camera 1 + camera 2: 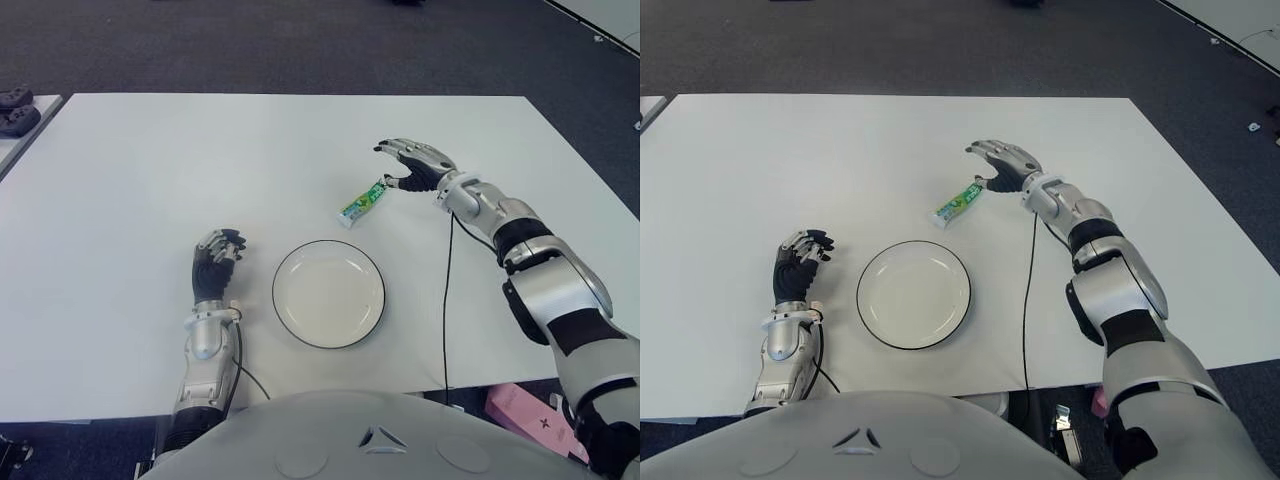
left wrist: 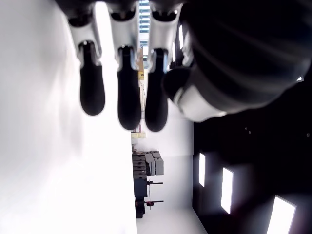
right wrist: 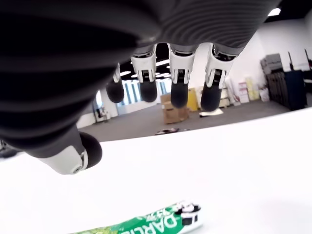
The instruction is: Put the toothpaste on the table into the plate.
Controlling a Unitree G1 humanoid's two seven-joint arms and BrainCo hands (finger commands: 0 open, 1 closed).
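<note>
— Right hand [image 1: 412, 165] first: where does it sit against the toothpaste [image 1: 361, 203]?

— It hovers just past the tube's far end, the cap end, with fingers [image 3: 176, 92] spread and nothing in them. In its wrist view the thumb and the four fingertips hang apart above the table [image 1: 140, 170], and the tube lies below them, untouched as far as I can tell.

— And the tube itself?

— Flat on the table, just beyond the plate [image 1: 329, 294], off its far right rim. Its long axis runs on a slant, the near end pointing back toward the plate, the far end reaching up to the right hand.

— So which hand takes it?

— The right one, I'd say. The left hand [image 1: 214, 262] shows well left of the plate, fingers curled on nothing, much farther from the tube.

— What does the grasp turn on?

— Closing across the tube's width, probably. The hand sits at the tip, so it likely needs to come back along the tube toward the plate first.
</note>
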